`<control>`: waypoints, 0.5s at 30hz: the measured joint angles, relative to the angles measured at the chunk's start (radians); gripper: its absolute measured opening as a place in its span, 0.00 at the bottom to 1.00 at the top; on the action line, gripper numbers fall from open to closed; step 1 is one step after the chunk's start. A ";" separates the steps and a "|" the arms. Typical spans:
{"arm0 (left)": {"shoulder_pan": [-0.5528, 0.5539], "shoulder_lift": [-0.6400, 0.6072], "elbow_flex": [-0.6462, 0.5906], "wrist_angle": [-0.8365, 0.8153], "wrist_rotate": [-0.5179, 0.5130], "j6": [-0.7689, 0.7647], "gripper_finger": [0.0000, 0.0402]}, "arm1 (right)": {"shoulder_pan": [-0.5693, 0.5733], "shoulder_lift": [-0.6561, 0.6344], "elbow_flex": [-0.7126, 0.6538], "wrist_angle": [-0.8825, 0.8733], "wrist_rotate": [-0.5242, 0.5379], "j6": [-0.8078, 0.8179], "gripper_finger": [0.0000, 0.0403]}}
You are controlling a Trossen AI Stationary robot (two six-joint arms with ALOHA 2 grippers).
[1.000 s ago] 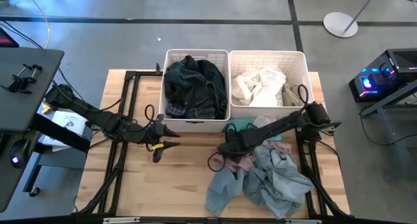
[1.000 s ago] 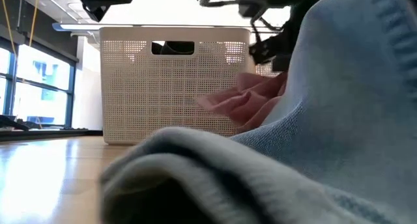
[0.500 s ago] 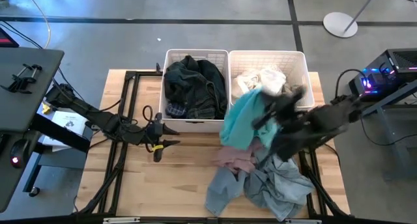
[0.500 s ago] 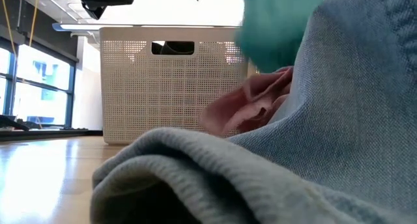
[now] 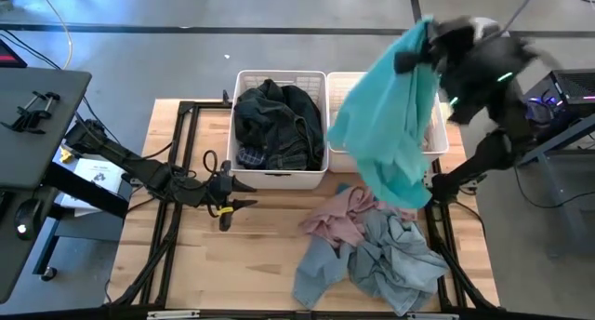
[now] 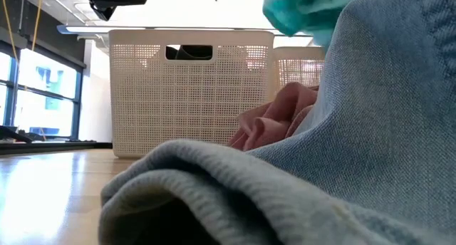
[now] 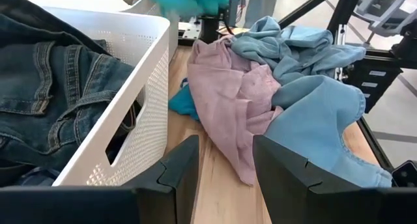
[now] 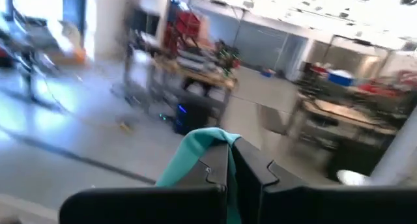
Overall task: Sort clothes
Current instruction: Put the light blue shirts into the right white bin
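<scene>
The right claw (image 5: 420,33) is raised high above the far right part of the surface (image 5: 270,255), its fingers pinched tight on the top edge of a teal garment (image 5: 386,125). The cloth hangs down from it in a long drape, covering much of the right basket (image 5: 437,143) from above, its lower end over the surface's middle just in front of that basket. In the right wrist view the teal fabric (image 8: 195,152) runs up between the 2 closed fingers.

On the surface toward the near right corner lies a heap: a pink garment (image 5: 335,222) on the side nearer the baskets, and pale blue denim (image 5: 390,260) spreading toward the near edge, the 2 touching. A small bit of teal cloth (image 7: 186,103) shows under the pink one, against the left basket's wall.

The left basket (image 5: 279,176) sits at the far edge's middle, filled with dark denim clothes (image 5: 274,125) and a scrap of navy plaid (image 5: 251,157).

The left claw (image 5: 244,195) hangs well above the surface just in front of the left basket's left corner, fingers apart and holding nothing
</scene>
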State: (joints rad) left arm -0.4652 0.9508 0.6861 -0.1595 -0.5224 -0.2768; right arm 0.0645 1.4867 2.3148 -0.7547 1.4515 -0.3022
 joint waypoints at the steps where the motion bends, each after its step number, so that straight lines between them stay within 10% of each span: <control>1: 0.000 0.000 0.000 0.001 0.000 0.000 0.34 | -0.029 -0.007 0.002 0.114 -0.070 -0.074 0.00; 8: 0.000 0.000 0.000 -0.001 -0.008 0.000 0.34 | -0.094 -0.008 0.005 0.659 -0.517 -0.305 0.00; 15: 0.000 0.000 0.000 -0.005 -0.007 -0.006 0.34 | -0.134 -0.004 -0.005 0.220 -0.335 -0.131 0.00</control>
State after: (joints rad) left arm -0.4652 0.9508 0.6861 -0.1641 -0.5293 -0.2832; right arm -0.0694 1.4826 2.3095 -0.5346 1.1160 -0.4334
